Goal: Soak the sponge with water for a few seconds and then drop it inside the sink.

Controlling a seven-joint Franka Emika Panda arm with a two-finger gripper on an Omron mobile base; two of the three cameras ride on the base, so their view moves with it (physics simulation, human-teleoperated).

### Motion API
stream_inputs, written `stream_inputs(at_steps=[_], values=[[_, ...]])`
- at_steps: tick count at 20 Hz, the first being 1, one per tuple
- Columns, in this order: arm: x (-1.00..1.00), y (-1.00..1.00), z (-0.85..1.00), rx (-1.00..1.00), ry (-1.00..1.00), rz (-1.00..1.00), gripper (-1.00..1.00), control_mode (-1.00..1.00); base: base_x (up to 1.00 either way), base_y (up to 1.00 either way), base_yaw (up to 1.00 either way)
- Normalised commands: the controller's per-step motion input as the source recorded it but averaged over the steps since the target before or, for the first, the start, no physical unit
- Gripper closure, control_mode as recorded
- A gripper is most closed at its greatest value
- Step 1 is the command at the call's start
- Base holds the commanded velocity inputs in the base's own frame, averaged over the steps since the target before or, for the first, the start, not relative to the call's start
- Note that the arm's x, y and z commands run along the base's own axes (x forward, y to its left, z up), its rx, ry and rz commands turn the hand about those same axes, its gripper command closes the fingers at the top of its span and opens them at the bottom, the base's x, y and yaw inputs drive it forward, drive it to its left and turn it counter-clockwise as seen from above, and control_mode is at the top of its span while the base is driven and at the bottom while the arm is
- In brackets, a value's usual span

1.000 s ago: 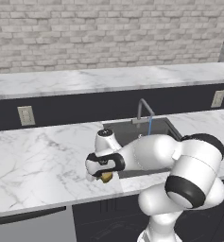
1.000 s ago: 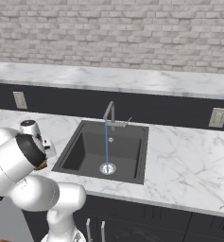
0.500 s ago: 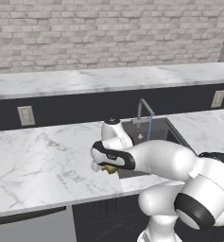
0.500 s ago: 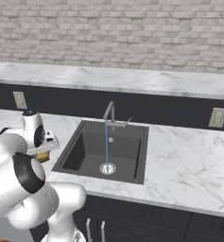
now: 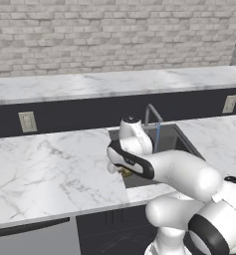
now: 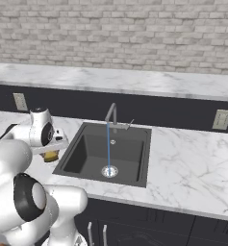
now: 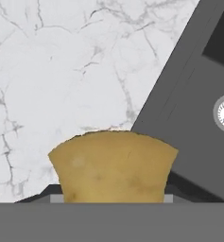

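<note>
The sponge (image 6: 51, 155) is held clamped in the gripper (image 6: 52, 153) at frame left; the water (image 6: 108, 146) is seen falling further right, over the sink (image 6: 134, 168).

The sponge (image 6: 51, 155) hangs over the counter (image 6: 192, 163) just left of the sink (image 6: 82, 158); the water (image 6: 108, 146) falls into the sink's middle.

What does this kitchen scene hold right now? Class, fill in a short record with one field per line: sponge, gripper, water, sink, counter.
sponge: mustard-yellow sponge, held above the counter's edge beside the sink, not yet under the stream
gripper: gripper shut on the sponge
water: thin blue stream of water running from the faucet to the drain
sink: dark grey sink, nothing lying in the basin
counter: white marble counter
</note>
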Motion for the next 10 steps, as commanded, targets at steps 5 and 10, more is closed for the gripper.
stream_inputs(at_steps=[5, 10], values=[[0.00, -0.50, 0.08, -0.07, 0.00, -0.06, 1.00, -1.00, 0.00, 0.00, 0.00], [0.02, -0.38, 0.04, -0.13, 0.00, -0.07, 1.00, -1.00, 0.00, 0.00, 0.00]])
